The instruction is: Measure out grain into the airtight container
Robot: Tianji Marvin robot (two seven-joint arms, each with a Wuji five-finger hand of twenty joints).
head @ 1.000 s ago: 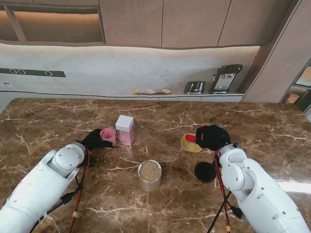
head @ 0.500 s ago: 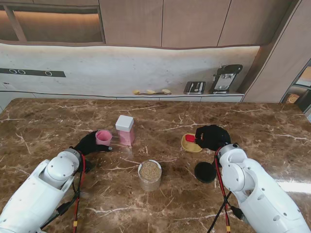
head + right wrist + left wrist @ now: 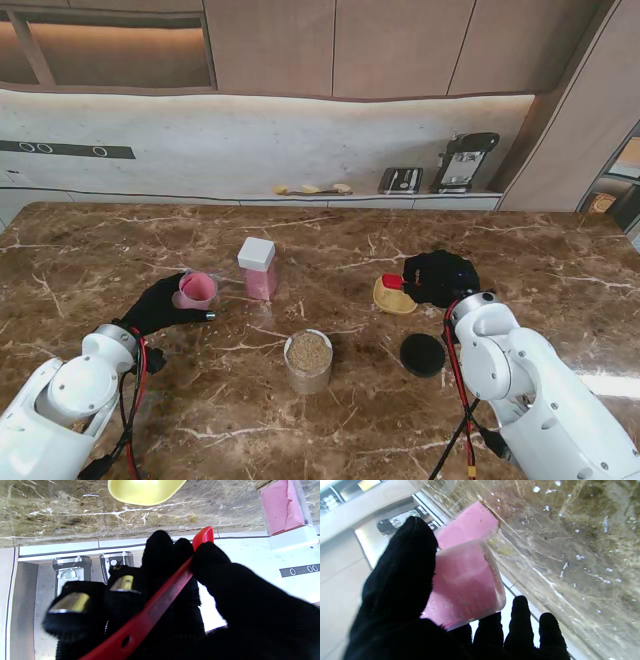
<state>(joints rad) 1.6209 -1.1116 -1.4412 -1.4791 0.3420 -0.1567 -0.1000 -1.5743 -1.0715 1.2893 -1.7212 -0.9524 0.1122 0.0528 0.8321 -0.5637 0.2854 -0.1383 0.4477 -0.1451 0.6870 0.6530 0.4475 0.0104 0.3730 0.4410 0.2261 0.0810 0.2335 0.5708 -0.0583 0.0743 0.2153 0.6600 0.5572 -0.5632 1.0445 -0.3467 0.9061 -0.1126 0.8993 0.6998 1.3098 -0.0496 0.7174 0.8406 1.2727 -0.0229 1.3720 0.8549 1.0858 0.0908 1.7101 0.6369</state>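
Observation:
My left hand (image 3: 155, 306) is closing around a small pink measuring cup (image 3: 195, 290), held off the table to the left of a pink canister with a white lid (image 3: 258, 268). The wrist view shows the cup (image 3: 467, 580) held between thumb and fingers (image 3: 402, 587), with the canister (image 3: 470, 523) behind it. A glass jar of brown grain (image 3: 308, 360) stands open near me in the middle, and its black lid (image 3: 422, 354) lies to its right. My right hand (image 3: 438, 278) is shut on a red handle (image 3: 155, 607), next to a yellow scoop bowl (image 3: 392, 297).
The brown marble table (image 3: 320, 440) reaches back to a white ledge with a toaster (image 3: 400, 180) and a coffee machine (image 3: 462, 160). In the right wrist view the yellow bowl (image 3: 145, 490) lies apart from the red tip.
My left hand has carried the pink cup leftward and nearer to me, away from the pink canister. The right hand has barely moved.

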